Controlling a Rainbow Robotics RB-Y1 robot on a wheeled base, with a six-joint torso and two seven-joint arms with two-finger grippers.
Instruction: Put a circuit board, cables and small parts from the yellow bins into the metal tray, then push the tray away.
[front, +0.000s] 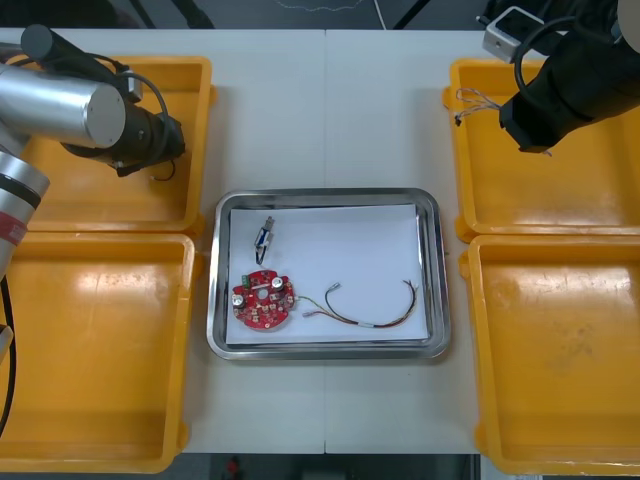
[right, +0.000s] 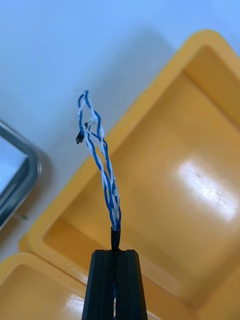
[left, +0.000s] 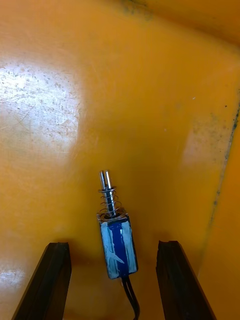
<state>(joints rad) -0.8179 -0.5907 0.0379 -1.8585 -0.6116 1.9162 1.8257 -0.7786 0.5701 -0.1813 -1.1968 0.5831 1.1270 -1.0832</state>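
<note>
My right gripper (right: 114, 262) is shut on the twisted blue and white cable (right: 97, 155), which rises from its fingertips above the far right yellow bin (front: 560, 200); the cable's end (front: 470, 100) shows at that bin's left rim. My left gripper (left: 114, 265) stands open inside the far left yellow bin (front: 60, 205), its fingers on either side of a small metal part (left: 116, 235) with a blue body and a spring, lying on the bin floor. The metal tray (front: 435, 300), white inside, holds a round red circuit board (front: 264, 298), a red and yellow cable (front: 370, 308) and a small metal part (front: 264, 236).
Two more yellow bins sit near the table's front edge, one at the left (front: 95, 400) and one at the right (front: 560, 400). Bare light table (front: 330, 110) lies beyond the tray, between the far bins.
</note>
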